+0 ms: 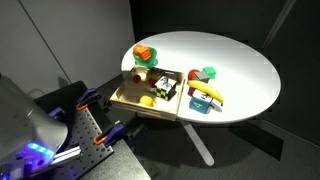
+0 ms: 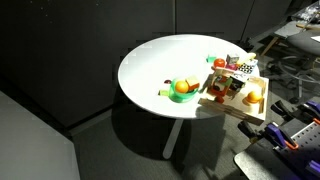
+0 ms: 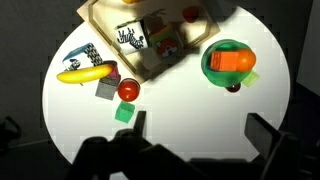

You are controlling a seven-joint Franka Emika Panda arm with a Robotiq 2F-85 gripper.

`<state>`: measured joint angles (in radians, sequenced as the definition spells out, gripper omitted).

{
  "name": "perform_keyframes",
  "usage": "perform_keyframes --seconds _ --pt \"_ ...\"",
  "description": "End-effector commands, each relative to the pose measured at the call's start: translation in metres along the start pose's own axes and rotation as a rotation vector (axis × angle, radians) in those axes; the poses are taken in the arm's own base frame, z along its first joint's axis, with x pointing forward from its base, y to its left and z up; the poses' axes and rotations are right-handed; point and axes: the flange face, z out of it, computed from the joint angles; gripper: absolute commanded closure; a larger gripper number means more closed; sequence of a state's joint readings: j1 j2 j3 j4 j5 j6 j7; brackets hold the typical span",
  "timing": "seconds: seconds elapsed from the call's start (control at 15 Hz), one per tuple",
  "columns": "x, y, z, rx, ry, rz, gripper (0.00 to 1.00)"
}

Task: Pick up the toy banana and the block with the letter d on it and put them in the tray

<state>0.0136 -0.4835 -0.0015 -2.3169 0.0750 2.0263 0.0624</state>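
Note:
The toy banana point(image 3: 85, 73) lies on the white round table, left of the tray in the wrist view. It also shows in an exterior view point(image 1: 207, 94). The block with blue sides point(image 3: 107, 89) sits right beside the banana, touching or nearly touching it; in an exterior view point(image 1: 200, 106) it lies just under the banana. The light-brown wooden tray point(image 3: 105, 35) holds several toys and hangs over the table's edge point(image 1: 128, 100). My gripper point(image 3: 200, 130) is open and empty, above bare table, apart from both things.
A green bowl with an orange toy point(image 3: 228, 62) stands right of the tray. A red ball point(image 3: 128, 89) and a green block point(image 3: 124, 112) lie near the blue block. A zebra-striped block point(image 3: 88, 55) sits above the banana. The table edge is close all round.

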Motion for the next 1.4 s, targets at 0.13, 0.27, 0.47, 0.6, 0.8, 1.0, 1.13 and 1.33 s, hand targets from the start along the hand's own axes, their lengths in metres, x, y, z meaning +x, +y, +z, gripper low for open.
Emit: perform_keyframes --seconds 0.13,0.27,0.47,0.6,0.8,1.0,1.13,1.33 --pt "0.041 0.011 -0.012 -0.011 0.009 0.125 0.0" --pt "0.054 0.017 -0.012 -0.027 0.005 0.176 0.0" --pt "0.073 0.027 -0.006 -0.052 -0.023 0.248 0.0" --pt "0.084 0.036 0.001 -0.069 -0.05 0.291 0.0" --pt "0.099 0.049 0.014 -0.091 -0.09 0.346 0.0" --pt "0.112 0.064 0.03 -0.1 -0.119 0.386 0.0" --pt "0.12 0.073 0.043 -0.098 -0.123 0.396 0.0" --pt "0.129 0.086 0.065 -0.1 -0.144 0.408 0.0"
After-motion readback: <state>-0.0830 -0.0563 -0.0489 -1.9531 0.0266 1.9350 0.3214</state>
